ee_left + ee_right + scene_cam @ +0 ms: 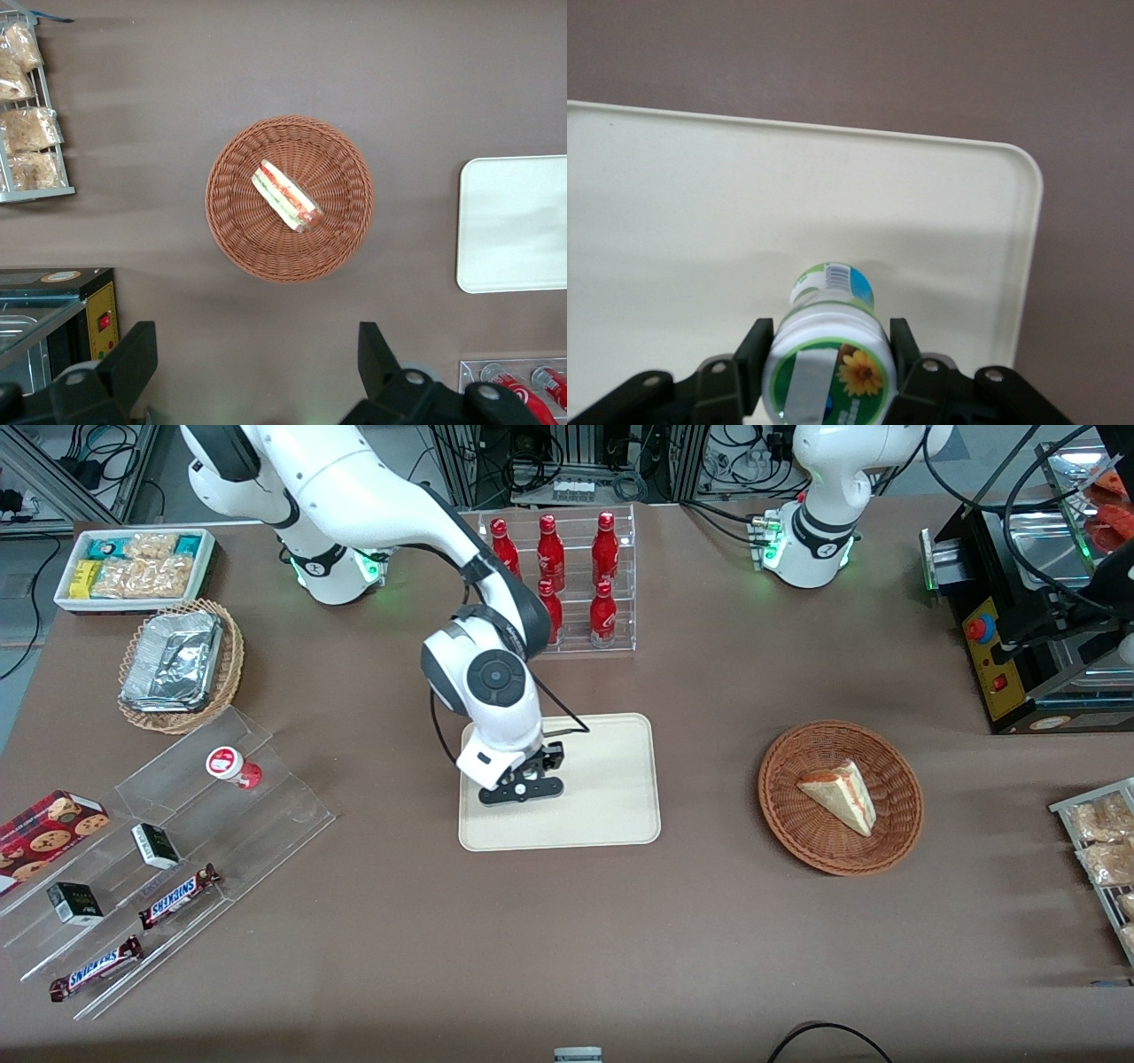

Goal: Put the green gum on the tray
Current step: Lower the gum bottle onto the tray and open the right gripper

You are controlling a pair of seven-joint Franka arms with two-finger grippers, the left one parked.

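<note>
Green gum [829, 361]: small white bottle, green-and-white round lid with a flower print and a grey strip, green/blue label with barcode on its side. Clamped at the lid between both fingers of the hand [828, 359], body hanging below the hand over the tray; contact with the tray cannot be told.

Tray [611, 779]: flat cream-beige rectangle, rounded corners, low rim, flat on the tabletop directly under the hand. Hand [523, 786] sits over the tray's working-arm end.
</note>
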